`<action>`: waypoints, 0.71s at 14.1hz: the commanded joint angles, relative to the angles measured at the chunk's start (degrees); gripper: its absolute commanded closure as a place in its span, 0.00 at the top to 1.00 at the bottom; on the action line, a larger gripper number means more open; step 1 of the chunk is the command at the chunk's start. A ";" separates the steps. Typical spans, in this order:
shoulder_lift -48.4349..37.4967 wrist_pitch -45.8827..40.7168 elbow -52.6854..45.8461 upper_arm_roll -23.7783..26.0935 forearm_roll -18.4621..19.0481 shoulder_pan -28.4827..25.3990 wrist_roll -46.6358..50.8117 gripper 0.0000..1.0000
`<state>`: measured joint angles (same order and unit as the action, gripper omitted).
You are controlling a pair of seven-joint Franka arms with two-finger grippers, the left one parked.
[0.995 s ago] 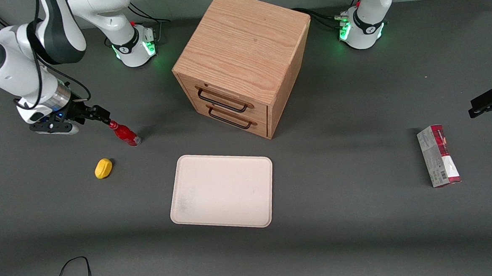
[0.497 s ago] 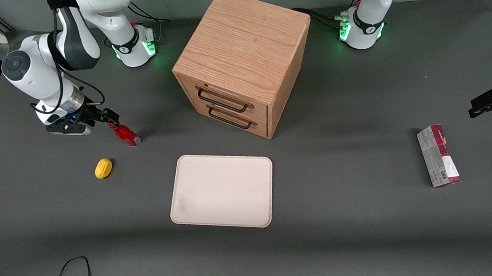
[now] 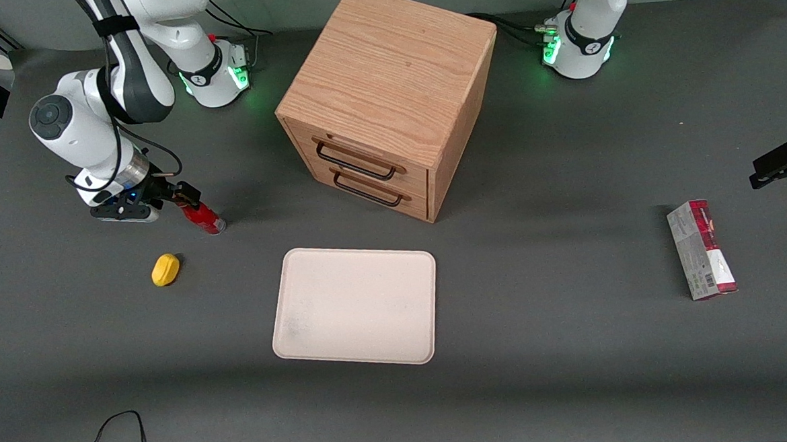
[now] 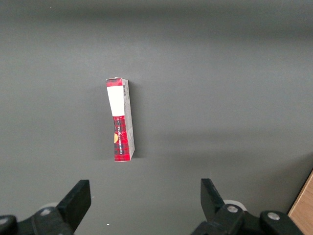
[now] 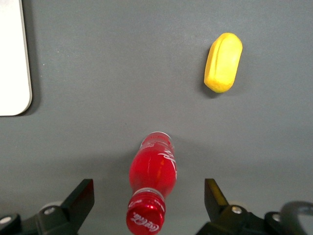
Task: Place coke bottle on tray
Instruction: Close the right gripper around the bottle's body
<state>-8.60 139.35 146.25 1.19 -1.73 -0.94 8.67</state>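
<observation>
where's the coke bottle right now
The coke bottle stands on the table toward the working arm's end, between the open gripper's fingers, farther from the front camera than the yellow lump.

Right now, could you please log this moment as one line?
phase: approach | open pincer astride small red coke bottle | cream-white rectangular tray bare

The bottle (image 5: 152, 183) is bright red with a red cap bearing white script, white marks on its side and a clear base. The black gripper (image 5: 146, 203), fingers spread wide, sits above its cap. The tray (image 3: 354, 306) is cream-white, faintly smudged grey. The lemon (image 5: 223, 62) is plain yellow. The cabinet (image 3: 387, 93) is light oak grain with dark handles. The carton (image 3: 701, 249) is red and grey. The table (image 3: 562, 360) is dark grey.
</observation>
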 commanded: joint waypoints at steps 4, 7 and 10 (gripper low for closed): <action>0.34 1.98 0.97 -0.13 -0.37 -0.38 -0.40 0.99; -0.10 1.89 1.06 -0.04 -0.37 -0.81 -0.23 0.76; -0.28 1.80 1.14 -0.13 -0.37 -2.40 0.74 0.29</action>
<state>-8.25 140.45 146.82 1.27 -1.74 -2.80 8.81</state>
